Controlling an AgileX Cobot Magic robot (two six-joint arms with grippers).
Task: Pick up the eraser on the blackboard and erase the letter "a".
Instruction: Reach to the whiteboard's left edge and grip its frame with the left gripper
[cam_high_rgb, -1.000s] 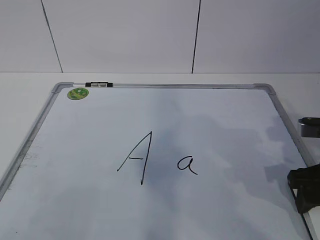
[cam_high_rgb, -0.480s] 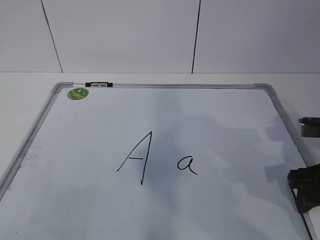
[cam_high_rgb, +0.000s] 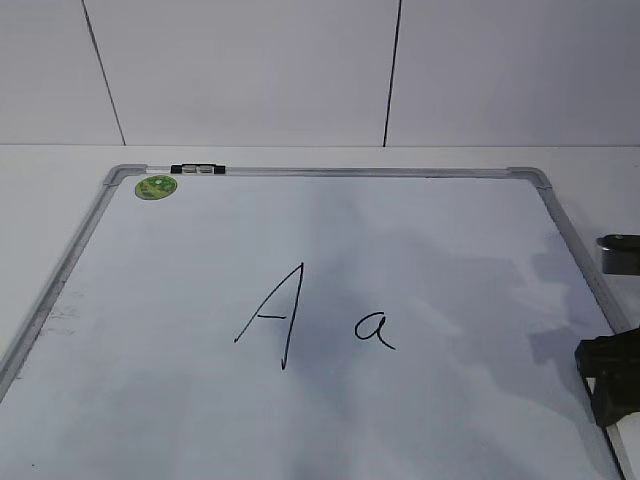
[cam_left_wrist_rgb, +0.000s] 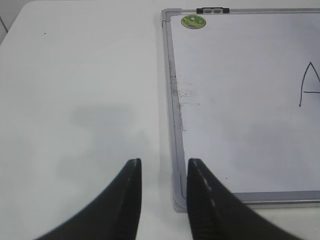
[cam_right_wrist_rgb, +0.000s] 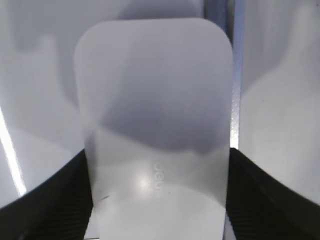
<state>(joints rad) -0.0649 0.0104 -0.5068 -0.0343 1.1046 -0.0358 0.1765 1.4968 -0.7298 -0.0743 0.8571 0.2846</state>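
So the right gripper (cam_right_wrist_rgb: 157, 195) has its two black fingers (cam_right_wrist_rgb: 45, 200) sitting on either side of the smooth white rounded-rectangle plastic eraser (cam_right_wrist_rgb: 155, 115), and in the right wrist view they look pressed right up against its long edges, so I'd call it clamped on the eraser, though whether it's squeezing hard or just touching is tough to say from this close. The eraser fills the space between the fingers and sticks out ahead of them, lying partly over the grey metal frame strip of the big white dry-erase blackboard (cam_high_rgb: 560, 225). My read is we're at the grab step: the pick-up isn't visibly finished and no wiping has happened. Off to the gripper's left across the board, the small handwritten black letter "a" (cam_high_rgb: 374, 330) is fully intact, with the tall capital "A" (cam_high_rgb: 272, 315) just beyond it. Next move calls for lifting, carrying left, and setting the eraser flat on only the small letter without clipping the capital. The left gripper (cam_left_wrist_rgb: 162, 170) hangs with its jaws apart, holding nothing, over the white table (cam_left_wrist_rgb: 80, 90) just outside the board's near corner. Hard to make out: in the exterior view the right arm is cut off at the edge, so the eraser itself isn't visible there, and its underside is hidden everywhere.
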